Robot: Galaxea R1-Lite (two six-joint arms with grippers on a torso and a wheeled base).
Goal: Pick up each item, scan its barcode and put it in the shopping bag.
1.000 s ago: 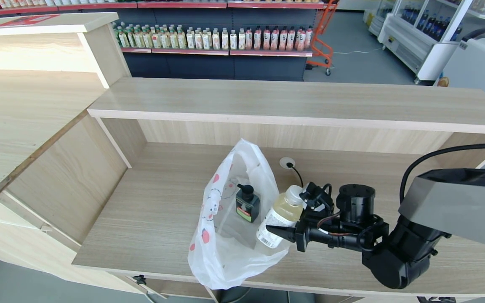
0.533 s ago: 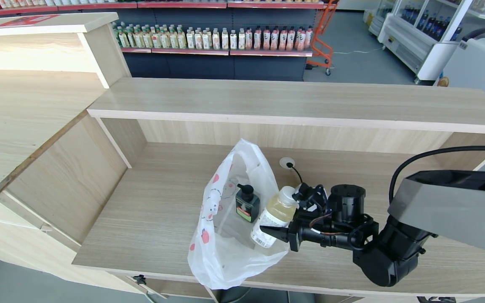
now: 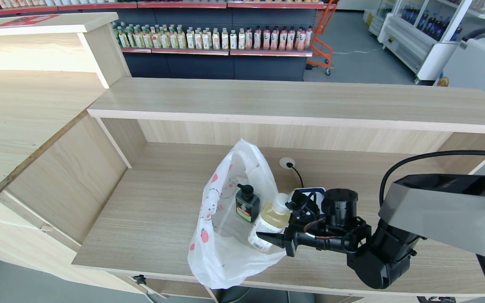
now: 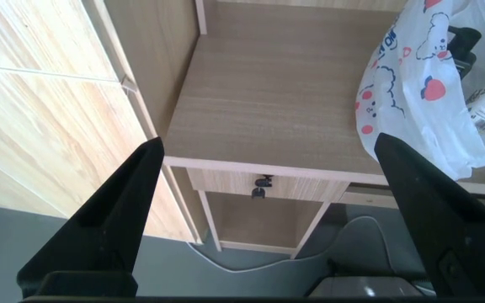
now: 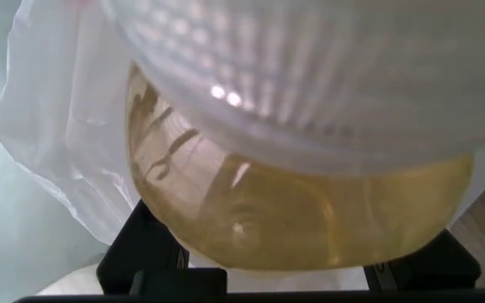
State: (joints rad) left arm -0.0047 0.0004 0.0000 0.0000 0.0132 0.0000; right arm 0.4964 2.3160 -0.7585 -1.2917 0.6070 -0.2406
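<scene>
The right gripper (image 3: 277, 219) is clamped on a white-capped bottle of yellowish drink (image 3: 269, 221). The bottle is tilted, with its base in the open mouth of the shopping bag (image 3: 215, 256) on the wooden counter (image 3: 150, 219). A dark pump bottle (image 3: 247, 205) stands inside the bag. The left gripper (image 4: 268, 141), fingers apart and empty, hangs out in front of the counter's edge.

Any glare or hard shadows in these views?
Right wrist view: small glints on the cap of the bottle, reflections in its liquid. Head view: even light, no hot spots on the bag. Left wrist view: left gripper dark against the lit counter.
</scene>
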